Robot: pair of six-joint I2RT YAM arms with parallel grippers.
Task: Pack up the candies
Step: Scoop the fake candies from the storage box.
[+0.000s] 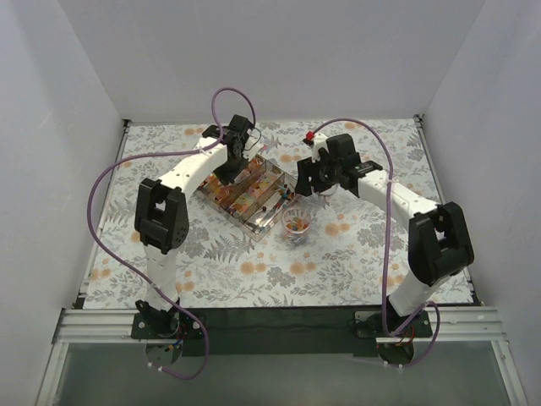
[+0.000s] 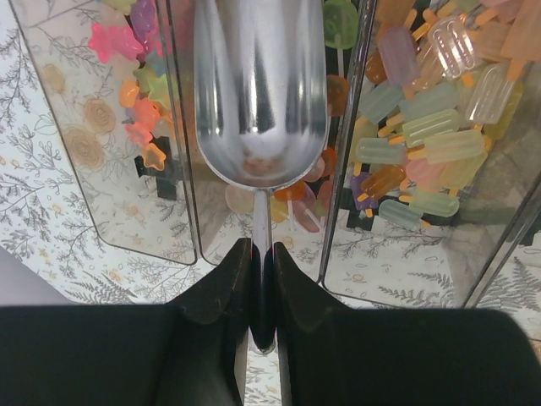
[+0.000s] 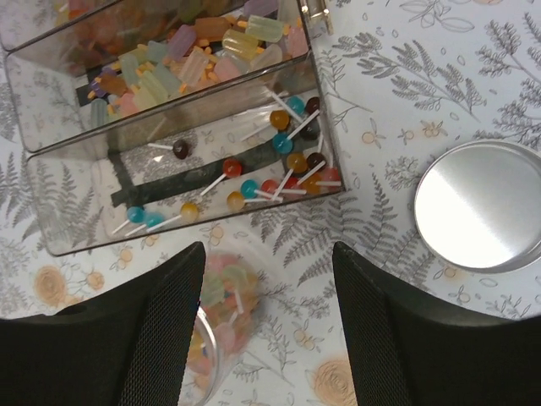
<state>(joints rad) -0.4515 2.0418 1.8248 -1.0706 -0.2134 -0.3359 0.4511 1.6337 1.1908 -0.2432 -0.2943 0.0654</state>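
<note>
Left pincer (image 2: 264,254): clamped on scoop (image 2: 260,93) handle, bowl straight ahead over candies (image 2: 423,144). Right pincer (image 3: 269,254): open, cup (image 3: 220,313) just below its gap.

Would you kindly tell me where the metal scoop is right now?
In the left wrist view, the metal scoop sits centre frame, its handle clamped in the left pincer and its bowl over the clear divided box.

Mixed-colour candies (image 3: 182,59) sit in clear box (image 3: 68,245) compartments (lollipops, popsicles, stars), w/ some in cup (image 3: 245,304).
</note>
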